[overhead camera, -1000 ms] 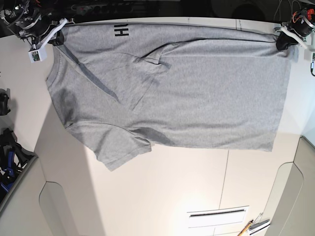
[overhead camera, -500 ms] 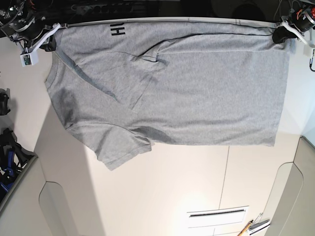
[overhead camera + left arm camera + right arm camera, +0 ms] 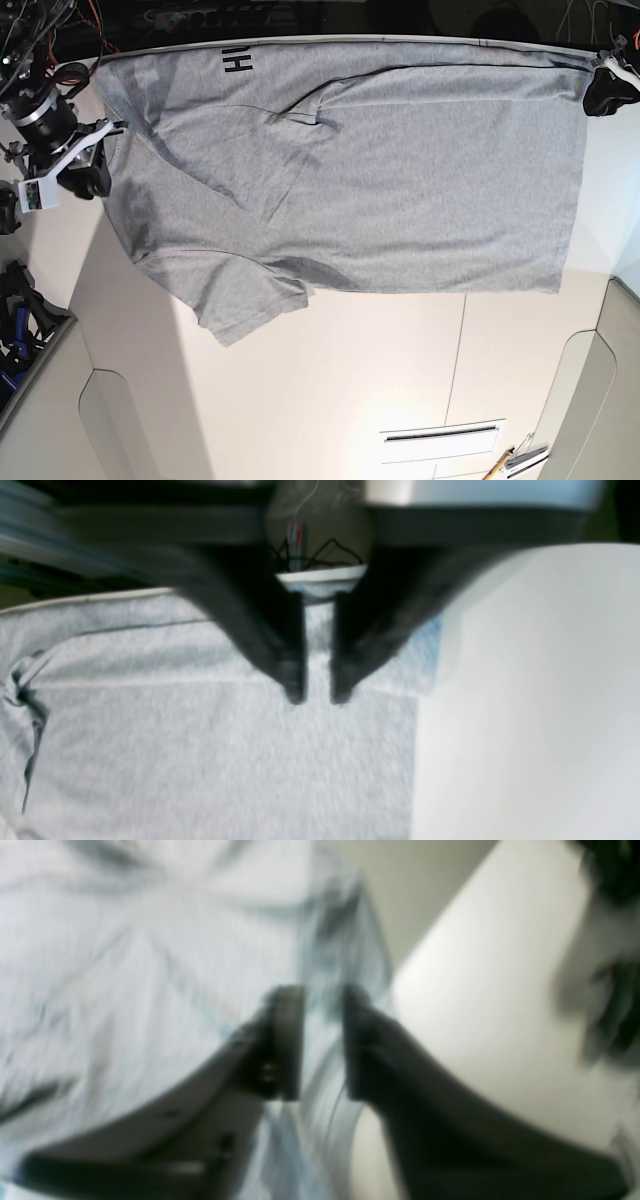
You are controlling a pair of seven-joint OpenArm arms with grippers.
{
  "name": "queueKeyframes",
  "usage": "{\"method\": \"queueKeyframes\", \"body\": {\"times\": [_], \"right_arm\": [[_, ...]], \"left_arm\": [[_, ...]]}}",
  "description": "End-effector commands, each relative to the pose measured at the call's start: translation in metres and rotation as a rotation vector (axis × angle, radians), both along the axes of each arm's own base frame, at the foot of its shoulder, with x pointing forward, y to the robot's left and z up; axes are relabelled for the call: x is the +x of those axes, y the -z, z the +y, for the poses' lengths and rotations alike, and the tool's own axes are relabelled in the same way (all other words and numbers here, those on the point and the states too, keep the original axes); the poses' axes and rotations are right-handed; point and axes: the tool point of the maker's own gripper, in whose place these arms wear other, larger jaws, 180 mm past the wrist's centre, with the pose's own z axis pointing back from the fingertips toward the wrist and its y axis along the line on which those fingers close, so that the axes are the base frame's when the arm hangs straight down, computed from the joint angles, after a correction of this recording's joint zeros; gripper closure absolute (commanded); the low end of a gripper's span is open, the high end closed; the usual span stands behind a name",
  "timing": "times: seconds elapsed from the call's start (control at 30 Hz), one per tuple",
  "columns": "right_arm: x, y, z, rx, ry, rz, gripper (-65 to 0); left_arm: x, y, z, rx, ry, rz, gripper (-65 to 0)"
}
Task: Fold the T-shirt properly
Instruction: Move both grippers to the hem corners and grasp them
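T-shirt (image 3: 400, 180): grey, laid flat on the table (image 3: 330, 400).
Left gripper (image 3: 318, 697): jaws parted, nothing held.
Right gripper (image 3: 322, 1005): jaws parted, nothing held.

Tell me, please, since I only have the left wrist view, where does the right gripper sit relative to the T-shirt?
Observer: The right gripper is at the neck end of the T-shirt, jaws apart.
Operator: Is any lettering showing?
Observer: Yes, black lettering shows on a folded-over strip along the far edge.
Operator: And the near sleeve?
Observer: The sleeve lies spread out flat on the table, not folded in.
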Motion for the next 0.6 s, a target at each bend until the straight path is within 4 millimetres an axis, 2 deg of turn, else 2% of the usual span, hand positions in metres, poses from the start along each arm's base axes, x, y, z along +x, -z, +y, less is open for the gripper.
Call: {"method": "queueKeyframes", "body": {"times": [0.0, 0.03, 0.1, 0.2, 0.27, 0.4, 0.57], "right_arm": [[0.015, -0.021, -0.005, -0.024, 0.007, -0.086, -24.3], [0.024, -0.029, -0.009, -0.047, 0.015, -0.126, -28.1], [0.044, -0.044, -0.016, -0.075, 0.034, -0.201, -29.3], [0.070, -0.048, -0.029, -0.055, 0.060, -0.228, -32.1], [0.086, -0.035, -0.043, -0.025, 0.084, -0.195, -34.9], [0.116, 0.006, -0.067, 0.127, 0.111, -0.087, -35.2], [0.131, 0.055, -0.071, 0.382, 0.122, 0.096, -35.2]], "left_arm": [[0.008, -0.012, 0.001, 0.010, 0.020, -0.042, -25.9], [0.009, -0.013, 0.001, 0.011, 0.020, -0.047, -27.0], [0.012, -0.014, 0.001, 0.011, 0.020, -0.057, -26.9], [0.017, -0.016, 0.001, 0.009, 0.020, -0.071, -26.9], [0.018, -0.016, 0.001, 0.009, 0.020, -0.074, -26.9], [0.018, -0.016, 0.001, 0.010, 0.020, -0.073, -26.9], [0.018, -0.017, 0.001, 0.007, 0.019, -0.076, -26.9]]}}
